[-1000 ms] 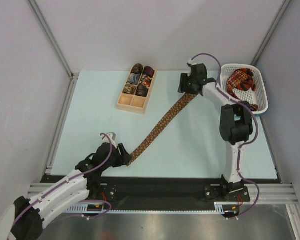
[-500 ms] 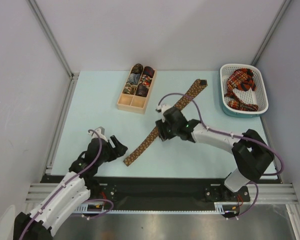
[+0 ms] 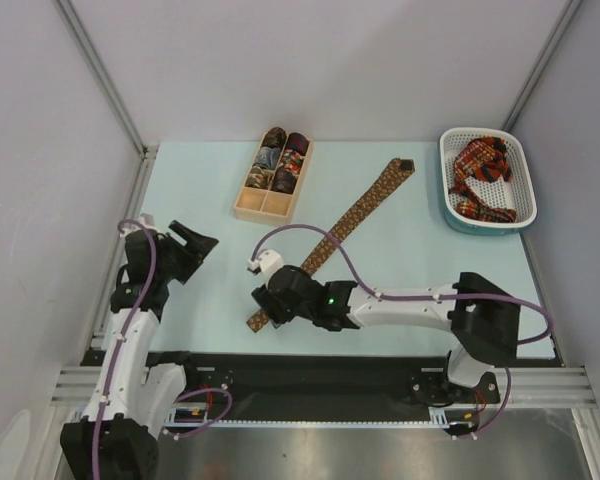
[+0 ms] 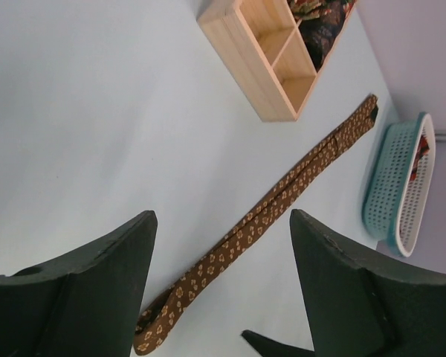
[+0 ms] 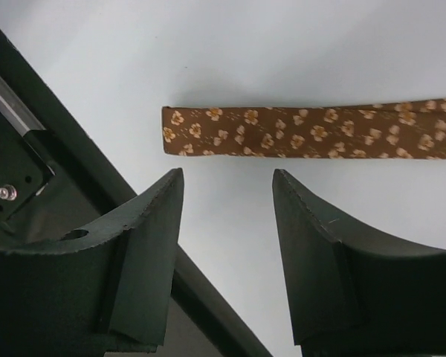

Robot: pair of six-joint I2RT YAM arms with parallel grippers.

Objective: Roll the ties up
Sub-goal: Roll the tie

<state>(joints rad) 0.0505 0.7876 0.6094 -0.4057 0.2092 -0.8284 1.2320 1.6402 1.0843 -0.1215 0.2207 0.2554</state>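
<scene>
— Firstly, position of the brown tie (image 3: 355,210)?
— Flat and unrolled on the pale worktop (image 3: 430,270), stretched full length on a diagonal. Near end close to the front edge, far end toward the back, between the wooden box (image 3: 248,208) and the white basket (image 3: 450,205). Touching neither. Small gold flower pattern on brown cloth.
— Right end effector (image 5: 227,178)?
— Low over the worktop at the near end of the brown tie, arm reaching leftward across the front. Jaws moderately apart, nothing between them. Squared end of the tie just beyond the tips, lying crosswise to them, not gripped.
— Left end effector (image 3: 198,240)?
— Up above the left side of the worktop, well apart from the tie and pointed across toward it. Jaws spread wide, holding nothing; tie, box and basket seen through the gap from the wrist camera.
— Contents of the wooden box?
— Several small rolls (image 3: 283,160), dark and patterned, packed side by side in the far compartments. Exact colours hard to tell. Box set at a slight angle near the back of the worktop, left of the tie's far end.
— Contents of the white basket?
— One red plaid tie (image 3: 480,175), unrolled, bunched in a loose heap inside. Basket at the far right corner, well apart from the box.
— Anything else?
— Purple cable (image 3: 310,232) looped above the right arm.
</scene>
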